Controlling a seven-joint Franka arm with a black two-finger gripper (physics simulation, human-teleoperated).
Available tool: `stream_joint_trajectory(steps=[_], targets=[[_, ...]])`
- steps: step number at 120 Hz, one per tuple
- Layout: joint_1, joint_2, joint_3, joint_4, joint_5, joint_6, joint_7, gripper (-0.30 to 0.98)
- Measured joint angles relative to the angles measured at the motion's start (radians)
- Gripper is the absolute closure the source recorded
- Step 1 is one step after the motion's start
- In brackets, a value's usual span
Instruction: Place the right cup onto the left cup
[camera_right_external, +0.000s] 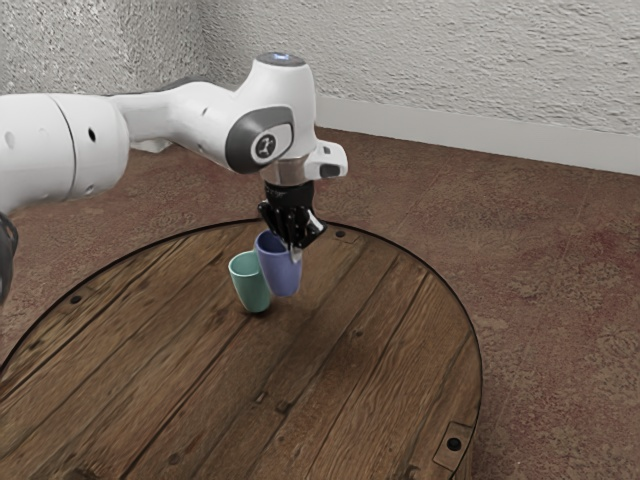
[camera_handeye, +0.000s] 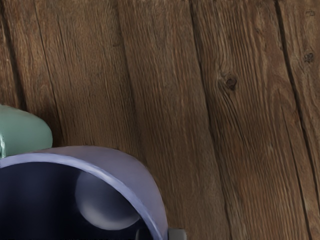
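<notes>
Round wooden table (camera_right_external: 360, 385), 1 green cup (camera_right_external: 250, 287) on top.

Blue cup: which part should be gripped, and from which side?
I'd take the blue cup by its wall at the rim, from above, on the side away from the green cup. Its open, upward mouth admits one finger, the thin wall suits a pinch, and that side is unobstructed. My gripper pinches it this way.
</notes>
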Motion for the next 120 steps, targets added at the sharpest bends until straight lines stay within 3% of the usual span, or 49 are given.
stream_joint_trajectory(steps=[44, 84, 120], targets=[[0.021, 0.082, 0.096, 0.174, 0.03, -0.069, 0.079, 0.79], [0.049, 0.077, 0.127, 0.129, -0.039, -0.069, 0.146, 0.79], [0.053, 0.086, 0.138, 0.129, -0.052, -0.062, 0.182, 0.79]])
